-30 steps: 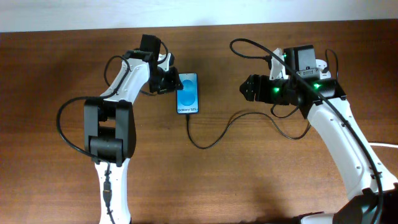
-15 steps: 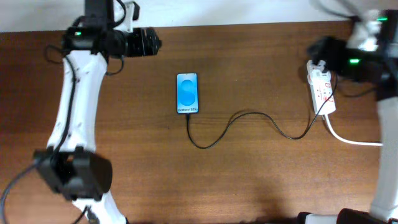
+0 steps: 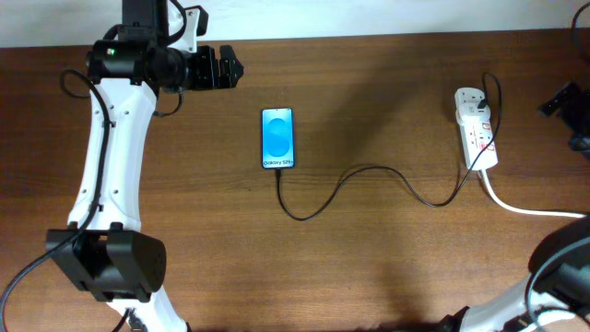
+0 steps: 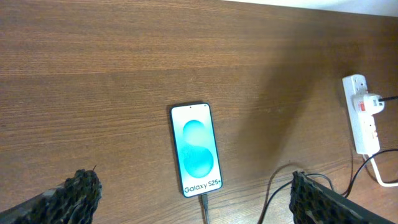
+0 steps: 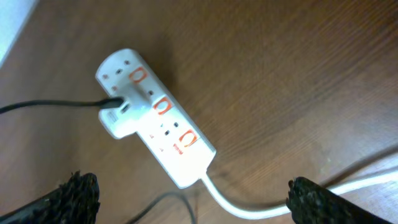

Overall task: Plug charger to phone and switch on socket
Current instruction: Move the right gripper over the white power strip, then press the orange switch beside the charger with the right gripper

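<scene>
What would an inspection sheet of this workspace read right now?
Surface: brown wooden table, no marks seen.
Job's things: phone face up, screen lit, reading Galaxy S25; white power strip near the right edge with a white adapter plugged in; switch positions cannot be told.
Clutter: nothing seen.
Claws: left claw open, empty, left of the phone and farther back; right claw open, empty, apart from the power strip.
Cables: thin black charger cable curves from the power strip to the phone's bottom edge; thick white cord leaves the strip toward the right edge.
Surroundings: white band beyond the table's far edge.
</scene>
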Robot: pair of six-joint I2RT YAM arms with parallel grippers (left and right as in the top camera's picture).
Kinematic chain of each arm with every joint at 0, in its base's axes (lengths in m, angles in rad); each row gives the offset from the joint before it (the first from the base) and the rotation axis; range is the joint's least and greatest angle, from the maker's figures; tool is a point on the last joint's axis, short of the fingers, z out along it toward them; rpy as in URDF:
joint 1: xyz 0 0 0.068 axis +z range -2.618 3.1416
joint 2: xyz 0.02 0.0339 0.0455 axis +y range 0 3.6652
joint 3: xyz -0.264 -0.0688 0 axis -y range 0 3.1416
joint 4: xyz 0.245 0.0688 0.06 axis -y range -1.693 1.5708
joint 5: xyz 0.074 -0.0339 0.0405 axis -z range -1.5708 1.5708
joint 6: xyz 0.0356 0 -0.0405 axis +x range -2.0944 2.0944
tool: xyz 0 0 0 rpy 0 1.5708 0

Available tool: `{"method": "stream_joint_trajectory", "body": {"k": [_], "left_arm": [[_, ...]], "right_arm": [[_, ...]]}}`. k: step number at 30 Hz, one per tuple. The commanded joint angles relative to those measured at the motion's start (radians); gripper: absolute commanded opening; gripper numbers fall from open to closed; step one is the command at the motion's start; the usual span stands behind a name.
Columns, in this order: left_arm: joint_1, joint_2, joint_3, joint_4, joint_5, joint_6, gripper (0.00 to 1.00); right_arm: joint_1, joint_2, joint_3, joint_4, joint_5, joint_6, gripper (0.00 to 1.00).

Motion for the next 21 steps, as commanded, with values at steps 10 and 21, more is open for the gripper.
{"method": "stream_joint_trajectory", "body": {"k": [10, 21], "left_arm": [[0.001, 0.005, -0.003, -0.002, 0.000, 0.013, 0.99], [0.001, 0.005, -0.003, -0.002, 0.000, 0.013, 0.99]], "right_arm": [[0.072, 0.215, 0.010, 0.158, 0.075, -0.045, 0.99], [0.097, 0.298, 0.007, 0.189, 0.101, -0.059, 0.99]]}}
